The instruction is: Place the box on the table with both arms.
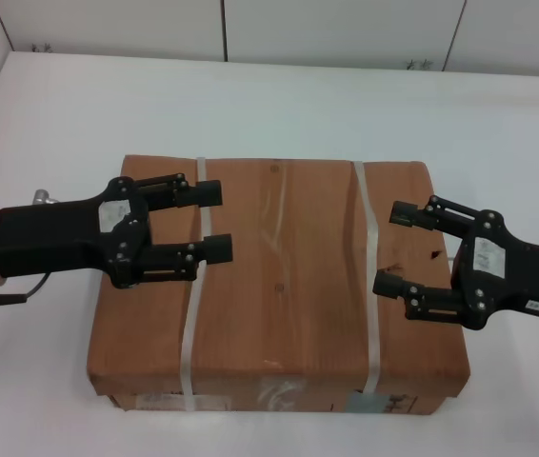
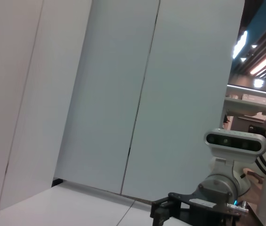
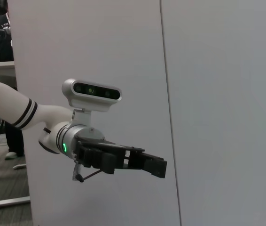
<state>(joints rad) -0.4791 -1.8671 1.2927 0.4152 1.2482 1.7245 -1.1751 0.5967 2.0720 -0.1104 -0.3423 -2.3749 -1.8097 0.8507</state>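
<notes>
1. Lying flat on the white table (image 1: 50, 105), in the middle of the head view: the box (image 1: 279, 257), brown cardboard, its broad top face up
2. Long axis running left to right across the view; labelled front edge turned toward the robot, far edge toward the wall panels (image 1: 346, 29) behind the table
3. Wrapped front to back by two whitish straps (image 1: 191, 324), one near each end, with a strip of clear tape (image 1: 274, 224) down the centre between them
4. Reaching in from the left over the box's left part: left gripper (image 1: 216, 220), fingers spread apart, pointing toward the box's centre, holding nothing
5. One left fingertip just past the left strap, the other likewise; cannot tell whether touching the top face or poised above it
6. Reaching in from the right near the box's right edge: right gripper (image 1: 395, 249), fingers parted, pointing inward toward the left gripper, grasping nothing
7. Seen again in the right wrist view: left gripper with green ring light on its wrist, against the white panels
8. Seen low in the left wrist view: right gripper, above the table edge
</notes>
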